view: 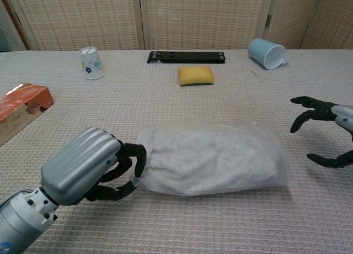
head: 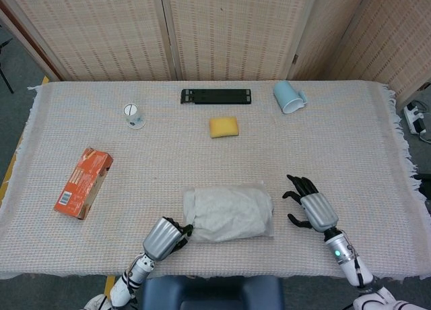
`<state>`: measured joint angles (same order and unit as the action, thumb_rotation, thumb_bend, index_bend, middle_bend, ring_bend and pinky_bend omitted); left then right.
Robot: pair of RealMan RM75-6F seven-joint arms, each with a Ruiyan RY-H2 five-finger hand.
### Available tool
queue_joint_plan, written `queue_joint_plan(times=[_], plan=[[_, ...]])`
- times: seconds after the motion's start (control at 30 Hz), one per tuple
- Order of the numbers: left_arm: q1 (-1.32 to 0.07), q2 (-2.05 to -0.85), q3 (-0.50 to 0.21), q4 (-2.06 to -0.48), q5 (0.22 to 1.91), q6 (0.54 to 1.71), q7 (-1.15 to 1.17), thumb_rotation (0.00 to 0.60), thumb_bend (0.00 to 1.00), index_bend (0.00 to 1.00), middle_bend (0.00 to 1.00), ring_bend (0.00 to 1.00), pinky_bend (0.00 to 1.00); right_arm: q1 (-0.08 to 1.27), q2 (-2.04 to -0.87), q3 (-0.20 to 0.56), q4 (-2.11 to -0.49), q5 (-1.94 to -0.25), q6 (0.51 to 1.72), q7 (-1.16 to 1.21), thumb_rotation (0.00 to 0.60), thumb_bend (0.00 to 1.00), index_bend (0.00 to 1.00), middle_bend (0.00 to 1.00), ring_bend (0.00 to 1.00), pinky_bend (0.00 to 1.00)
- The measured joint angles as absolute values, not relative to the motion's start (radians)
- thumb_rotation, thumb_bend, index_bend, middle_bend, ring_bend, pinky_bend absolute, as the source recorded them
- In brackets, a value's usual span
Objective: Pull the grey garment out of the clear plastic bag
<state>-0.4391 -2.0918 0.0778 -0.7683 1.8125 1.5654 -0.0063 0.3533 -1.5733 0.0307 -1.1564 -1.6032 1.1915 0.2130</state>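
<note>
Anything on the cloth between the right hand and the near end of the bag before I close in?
Nothing visible. The right hand hangs open beside the clear plastic bag, with only bare tablecloth between them. The left hand grips the bag's other end.

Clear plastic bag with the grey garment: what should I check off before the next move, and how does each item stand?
1. Left robot hand grips the end of the clear plastic bag: ok.
2. Right robot hand open, fingers spread: ok.
3. Right robot hand touching the bag: not ok, apart.
4. Grey garment fully inside: ok.
5. Which end is the opening: cannot tell.
6. Yellow sponge well away from the bag: ok.
</note>
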Motion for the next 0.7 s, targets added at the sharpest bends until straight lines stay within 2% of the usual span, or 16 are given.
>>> queue_joint_plan(times=[0.53, 0.7], plan=[[-0.448, -2.081, 0.072, -0.779, 1.799, 1.561, -0.009, 0.6, 0.56, 0.74, 1.0, 1.0, 1.0, 0.383, -1.746, 0.028, -0.985, -1.61, 1.243, 0.387, 0.6, 0.3, 0.36, 0.0, 0.0, 0.0], [-0.452, -2.08, 0.071, -0.781, 1.799, 1.562, -0.008, 0.6, 0.56, 0.74, 1.0, 1.0, 1.0, 0.389, -1.798, 0.034, -0.936, -1.604, 1.256, 0.425, 0.6, 0.31, 0.43, 0.0, 0.0, 0.0]])
